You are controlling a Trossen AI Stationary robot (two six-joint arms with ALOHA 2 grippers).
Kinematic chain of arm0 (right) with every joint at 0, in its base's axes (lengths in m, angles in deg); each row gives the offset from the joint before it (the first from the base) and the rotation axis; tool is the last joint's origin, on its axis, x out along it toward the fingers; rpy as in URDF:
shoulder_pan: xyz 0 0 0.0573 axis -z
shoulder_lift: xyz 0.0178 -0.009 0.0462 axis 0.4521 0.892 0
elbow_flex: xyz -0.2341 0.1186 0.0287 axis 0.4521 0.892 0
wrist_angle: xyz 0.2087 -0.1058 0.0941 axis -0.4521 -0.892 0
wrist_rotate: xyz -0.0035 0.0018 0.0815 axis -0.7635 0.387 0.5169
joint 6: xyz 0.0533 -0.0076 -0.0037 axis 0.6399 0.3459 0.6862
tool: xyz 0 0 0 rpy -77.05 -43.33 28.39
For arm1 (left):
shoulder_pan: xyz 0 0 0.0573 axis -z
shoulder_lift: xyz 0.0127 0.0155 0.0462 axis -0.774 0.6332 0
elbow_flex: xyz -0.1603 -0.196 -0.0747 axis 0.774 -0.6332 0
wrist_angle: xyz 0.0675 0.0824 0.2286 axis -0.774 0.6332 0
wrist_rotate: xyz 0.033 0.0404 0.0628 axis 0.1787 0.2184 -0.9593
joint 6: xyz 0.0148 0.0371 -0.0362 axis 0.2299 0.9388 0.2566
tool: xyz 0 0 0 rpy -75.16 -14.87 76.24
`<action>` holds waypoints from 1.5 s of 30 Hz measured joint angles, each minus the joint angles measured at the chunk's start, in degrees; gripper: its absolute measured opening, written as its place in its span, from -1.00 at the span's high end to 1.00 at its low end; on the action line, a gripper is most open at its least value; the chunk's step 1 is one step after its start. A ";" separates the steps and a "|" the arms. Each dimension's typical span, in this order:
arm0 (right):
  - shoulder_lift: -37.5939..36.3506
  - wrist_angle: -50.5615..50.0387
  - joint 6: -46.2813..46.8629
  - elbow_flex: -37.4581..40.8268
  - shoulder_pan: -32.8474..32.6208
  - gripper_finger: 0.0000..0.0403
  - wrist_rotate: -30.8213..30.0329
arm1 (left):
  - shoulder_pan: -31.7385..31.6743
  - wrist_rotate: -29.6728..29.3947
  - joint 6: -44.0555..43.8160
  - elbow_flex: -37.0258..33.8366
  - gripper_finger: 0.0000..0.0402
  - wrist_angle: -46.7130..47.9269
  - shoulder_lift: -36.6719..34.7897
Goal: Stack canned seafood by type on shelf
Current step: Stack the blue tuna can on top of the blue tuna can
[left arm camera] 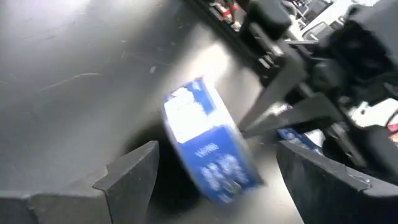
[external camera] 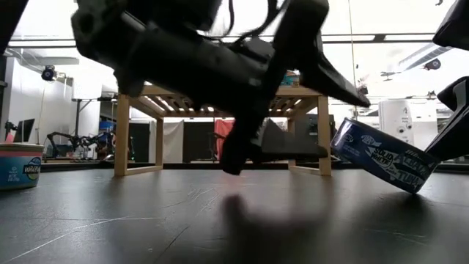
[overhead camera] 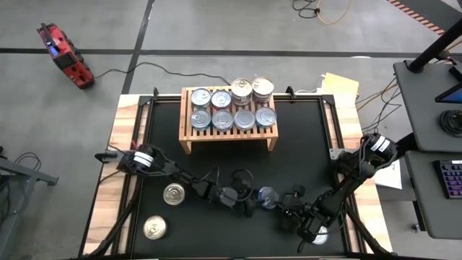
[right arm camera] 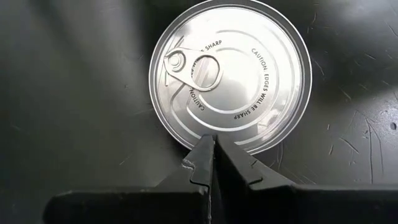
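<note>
Reaching low across the front of the black mat [overhead camera: 303, 144], the left arm runs from its base at the table's left edge toward the centre, wrist bent down near the surface. The left gripper [overhead camera: 254, 200] has its fingers spread, and a blue-labelled can [left arm camera: 210, 148] sits between them, tilted on its edge; whether the fingers touch it cannot be told. In the low view that same can [external camera: 381, 155] leans with one side lifted off the mat.

The right arm folds in from the table's right edge, elbow out, forearm angled down to the front right of the mat. The right gripper [right arm camera: 213, 158] has its fingers pressed together, holding nothing, with the tips over the near rim of the tilted blue-labelled can's silver lid, pull tab visible. In the high view this can [overhead camera: 318, 234] is in plain sight between the two grippers.

The shelf [overhead camera: 229, 130] stands at the back centre of the mat. On its slatted top are 2 rows of 4 cans [overhead camera: 232, 108], the 2 at the back right standing higher than the rest. 2 further cans sit on the mat at front left: one gold-lidded [overhead camera: 175, 193], one silver-lidded [overhead camera: 154, 228], well apart from the shelf.
</note>
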 joint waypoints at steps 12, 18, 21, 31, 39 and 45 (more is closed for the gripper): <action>0.00 -0.05 -0.06 0.10 0.00 0.96 -0.83 | -0.77 3.59 2.25 5.32 -0.52 -0.11 4.23; 0.00 0.03 -0.03 0.21 0.00 0.96 -0.85 | -0.77 4.69 4.15 6.59 -0.32 0.08 5.02; 0.00 0.21 -0.16 0.21 -0.02 0.96 -0.98 | -0.77 4.70 4.36 6.39 -0.13 0.15 5.02; -0.98 0.04 -3.12 -0.82 -0.24 0.95 -1.38 | -1.15 8.85 8.10 5.30 0.38 0.02 4.46; -4.41 -0.09 -11.43 -4.38 -1.59 0.95 -3.34 | -0.98 9.36 13.08 0.30 0.38 -0.91 -1.75; -4.50 0.83 -27.26 -9.55 -4.89 0.95 -13.41 | -0.07 11.83 14.52 -9.45 0.38 -13.01 -10.83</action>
